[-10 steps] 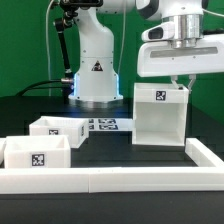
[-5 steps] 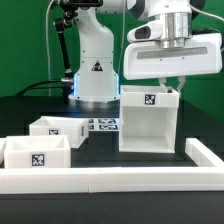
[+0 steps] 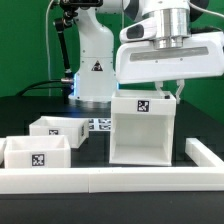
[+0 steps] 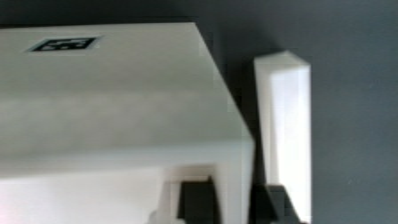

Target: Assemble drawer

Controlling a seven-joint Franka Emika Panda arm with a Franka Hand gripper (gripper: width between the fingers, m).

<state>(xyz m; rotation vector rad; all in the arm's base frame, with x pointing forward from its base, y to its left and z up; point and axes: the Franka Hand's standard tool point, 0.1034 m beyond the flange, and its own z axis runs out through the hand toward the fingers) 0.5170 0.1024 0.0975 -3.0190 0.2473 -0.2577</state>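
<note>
At the lower left of the exterior view, 2 small white plastic open-top trays sit on the black table (image 3: 20, 110). The front tray (image 3: 38, 155) stands just behind the long low white border wall (image 3: 110, 181), and the back tray (image 3: 55, 127) is close behind it. Each carries a square black-and-white tag. Right of them, at centre, the flat white marker board (image 3: 100, 124) lies before the arm's white base (image 3: 93, 70), partly hidden by the large white cube-like plastic shell (image 3: 140, 138). The shell fills the centre-right, open face toward the camera, with a tag (image 3: 140, 106) on top. Open table remains between it and the trays, but only a narrow dark gap separates its right edge from the wall's right arm. The 2-finger gripper (image 3: 176, 91) comes down on the shell's upper right edge. In the wrist view its dark fingers (image 4: 196, 200) straddle that side wall, clamped on it.
</note>
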